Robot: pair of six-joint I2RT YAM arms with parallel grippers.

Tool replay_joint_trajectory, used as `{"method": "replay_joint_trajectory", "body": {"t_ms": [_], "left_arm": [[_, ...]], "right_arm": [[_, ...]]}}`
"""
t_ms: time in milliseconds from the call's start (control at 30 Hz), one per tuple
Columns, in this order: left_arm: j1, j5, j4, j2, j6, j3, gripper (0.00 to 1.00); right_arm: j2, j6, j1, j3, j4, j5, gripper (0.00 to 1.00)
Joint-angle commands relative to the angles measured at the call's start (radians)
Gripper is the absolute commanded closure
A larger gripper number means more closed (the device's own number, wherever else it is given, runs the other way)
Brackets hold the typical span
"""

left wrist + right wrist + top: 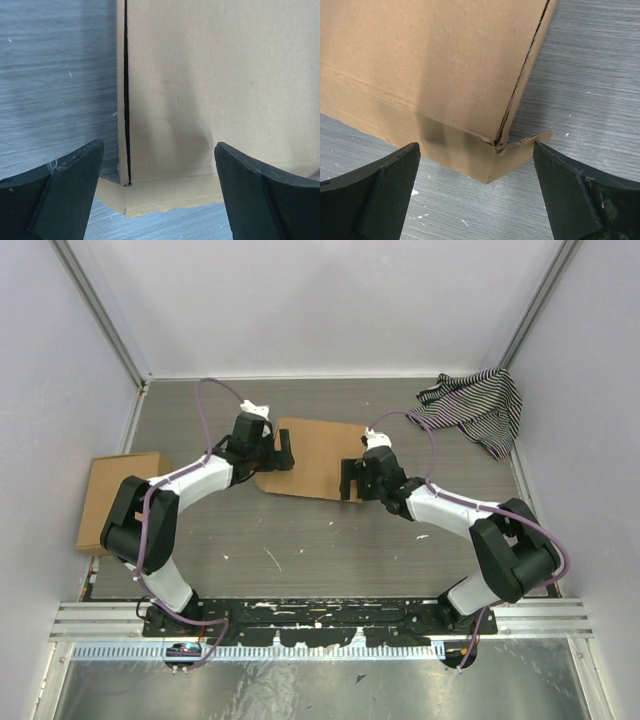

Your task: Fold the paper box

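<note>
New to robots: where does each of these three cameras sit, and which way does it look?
Top external: above, behind the arms, looking down on the table; both arms show.
Left wrist: on the left arm, facing the paper box, its slit edge; open fingers show.
Right wrist: on the right arm, facing a box corner; open fingers show.
All three share the box.

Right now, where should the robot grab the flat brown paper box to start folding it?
The paper box is best taken by its near flap, at its two corners, where both arms' open fingers sit. A slit frees the narrow right side strip from the flat main panel, and the near flap's small side tab sticks out at the corner, so a finger could probably slip under there.
</note>
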Motion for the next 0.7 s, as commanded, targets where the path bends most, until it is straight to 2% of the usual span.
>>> {"method": "replay_joint_trajectory", "body": {"t_ms": [0, 300, 433, 500, 667], "left_arm": [[-0.001, 0.075, 0.065, 0.004, -0.031, -0.065, 0.03], [-0.004, 0.131, 0.094, -0.015, -0.078, -0.126, 0.09], [-0.003, 0.169, 0.012, -0.015, -0.092, -0.094, 0.12], [-0.003, 0.178, -0.034, -0.021, -0.102, -0.081, 0.18], [-0.003, 0.201, -0.19, -0.022, -0.12, -0.027, 0.23]], "right_arm": [[-0.001, -0.022, -0.001, 0.028, 0.059, -0.05, 0.0], [-0.027, -0.002, -0.001, 0.018, 0.027, -0.109, 0.11], [-0.025, 0.015, -0.001, 0.047, -0.03, -0.127, 0.19], [-0.03, 0.029, -0.001, 0.056, -0.054, -0.126, 0.2], [-0.025, 0.067, -0.001, 0.09, -0.126, -0.103, 0.22]]}}
